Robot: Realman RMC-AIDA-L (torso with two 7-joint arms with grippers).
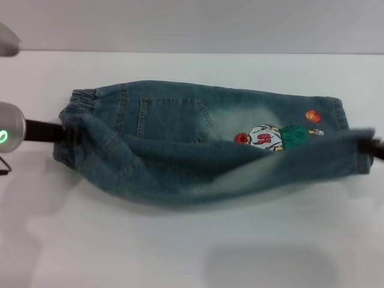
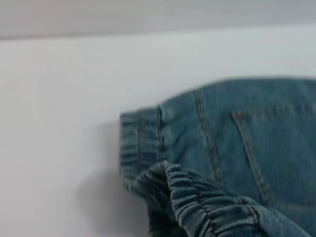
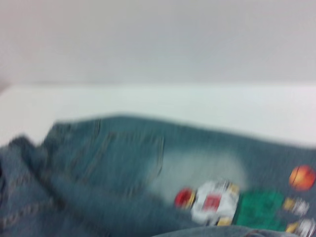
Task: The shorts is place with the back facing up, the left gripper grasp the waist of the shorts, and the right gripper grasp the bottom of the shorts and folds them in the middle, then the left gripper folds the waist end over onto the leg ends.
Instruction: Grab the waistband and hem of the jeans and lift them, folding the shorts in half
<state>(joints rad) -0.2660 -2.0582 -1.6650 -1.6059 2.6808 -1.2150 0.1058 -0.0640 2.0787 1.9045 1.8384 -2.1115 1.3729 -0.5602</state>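
White table (image 1: pixel 192 252) under us, plain pale wall behind it, nothing fancy. The shorts (image 1: pixel 180 120) lie lengthwise across the table, back side up, with one long edge lifted and hanging in a sagging fold between our two grippers.

Our left gripper (image 1: pixel 63 131) is at the left end, black claw pinching the waist (image 1: pixel 81 99) right at the gathered elastic; the silver arm with the green light sits just behind it. Our right gripper (image 1: pixel 373 147) is at the far right edge of the head view, mostly out of shot, clamped on the bottom (image 1: pixel 354 150) of the near leg, which it holds up off the table.

The far half is flat on the table, back pocket (image 1: pixel 174 120) showing. The cartoon basketball player (image 1: pixel 270 137) and orange ball (image 1: pixel 312 116) peek out above the raised fold. There's a red patch on the player's shirt with marks on it, but we can't read it.
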